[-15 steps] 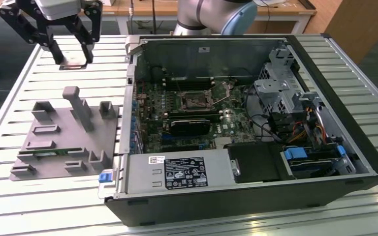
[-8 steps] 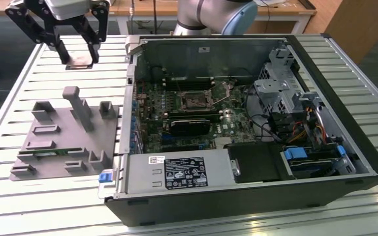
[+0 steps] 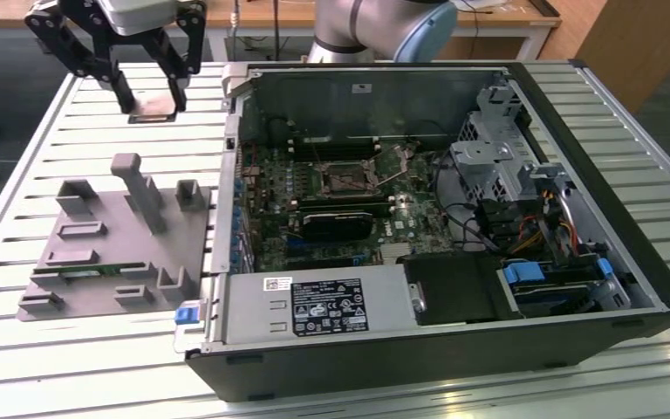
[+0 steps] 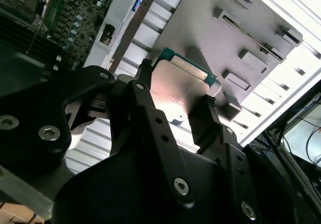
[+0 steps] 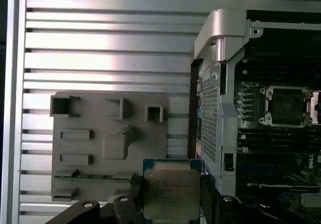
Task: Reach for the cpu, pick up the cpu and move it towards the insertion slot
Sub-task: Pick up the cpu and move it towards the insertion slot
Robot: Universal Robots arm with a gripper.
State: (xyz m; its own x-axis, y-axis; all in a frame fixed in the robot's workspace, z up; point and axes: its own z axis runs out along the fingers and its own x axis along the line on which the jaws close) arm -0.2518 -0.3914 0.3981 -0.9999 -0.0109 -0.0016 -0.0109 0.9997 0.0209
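Gripper point(image 3: 153, 103) fingers clamped on the cpu point(image 5: 171, 194), lifted above the gray fixture tray point(image 3: 91, 262). Insertion slot point(image 3: 344, 181) sits well apart inside the open computer case point(image 3: 614, 262).

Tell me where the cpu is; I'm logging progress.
Clamped in the gripper, the cpu hangs above the slatted table, at the exterior view's upper left, beyond the grey fixture.

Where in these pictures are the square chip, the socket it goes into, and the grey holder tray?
chip point(image 5: 170, 193): first wrist view, middle of its metal top, held in the tool.
socket point(image 3: 345, 181): exterior view, its dark centre on the board.
holder tray point(image 3: 108, 249): exterior view, bare flat part of its base.
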